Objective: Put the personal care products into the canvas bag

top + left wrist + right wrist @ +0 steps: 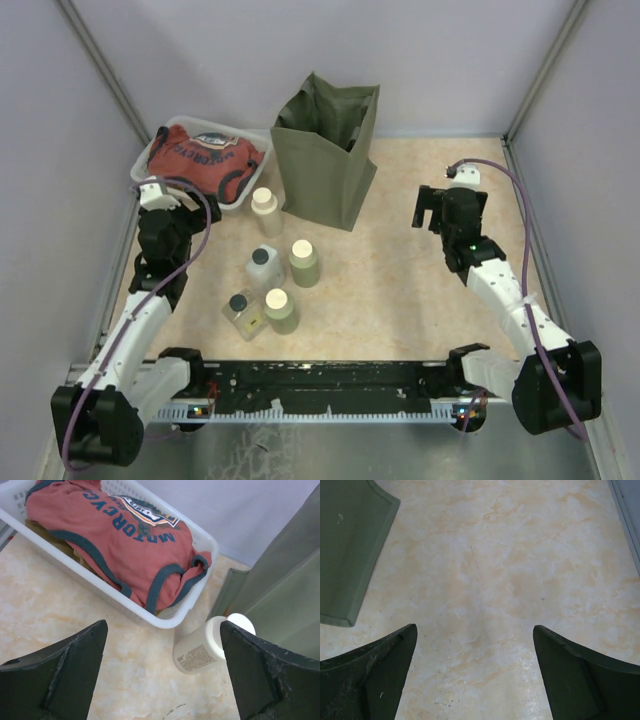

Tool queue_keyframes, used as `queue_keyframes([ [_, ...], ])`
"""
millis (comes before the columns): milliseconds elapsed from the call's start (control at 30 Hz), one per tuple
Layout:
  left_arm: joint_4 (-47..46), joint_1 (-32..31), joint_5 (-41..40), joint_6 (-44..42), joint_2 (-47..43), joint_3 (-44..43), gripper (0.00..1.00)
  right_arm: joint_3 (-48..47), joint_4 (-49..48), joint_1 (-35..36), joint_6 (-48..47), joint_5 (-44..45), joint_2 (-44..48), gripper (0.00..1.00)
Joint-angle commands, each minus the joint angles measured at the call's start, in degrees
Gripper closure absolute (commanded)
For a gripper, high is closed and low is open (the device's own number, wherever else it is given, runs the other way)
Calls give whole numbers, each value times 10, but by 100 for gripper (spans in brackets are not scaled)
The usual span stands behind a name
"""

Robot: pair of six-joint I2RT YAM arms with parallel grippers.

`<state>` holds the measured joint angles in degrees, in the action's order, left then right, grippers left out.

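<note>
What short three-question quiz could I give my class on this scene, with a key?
1. True or false: all five bottles are outside the bag.
2. Which bottle is nearest the tray? A cream-beige; B olive; C clear.
3. Fill in: both pairs of jaws are ____.
Key: 1 true; 2 A; 3 open.
</note>
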<state>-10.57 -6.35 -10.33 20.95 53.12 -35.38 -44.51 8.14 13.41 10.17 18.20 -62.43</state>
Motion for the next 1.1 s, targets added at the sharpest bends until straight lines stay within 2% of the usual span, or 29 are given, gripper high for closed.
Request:
queue_keyframes([
  [0, -71, 0, -21, 39, -26, 29, 0, -9, -17, 5, -11, 5, 6, 1],
  [67, -80, 0, -51, 98, -37, 46, 0, -21, -10, 4, -10, -6, 6, 1],
  [133, -112, 0, -40, 82, -41, 59, 0, -43, 8, 5, -7, -17, 3, 1],
  [267, -115, 0, -32, 56, -24, 43, 0, -106, 42, 6, -6, -55, -13, 1],
  [467, -143, -1, 63, 14, 12, 4, 0, -236, 79, 23, -22, -73, -68, 1],
  [567, -105, -2, 93, -15, 42, -45, 0, -294, 88, 25, -15, -100, -99, 1],
  [733, -70, -4, 95, -49, 73, -96, 0, -363, 63, 27, 12, -150, -154, 1],
  [1067, -82, -5, 66, -55, 53, -74, 0, -461, -60, 59, 93, -223, -297, 1],
])
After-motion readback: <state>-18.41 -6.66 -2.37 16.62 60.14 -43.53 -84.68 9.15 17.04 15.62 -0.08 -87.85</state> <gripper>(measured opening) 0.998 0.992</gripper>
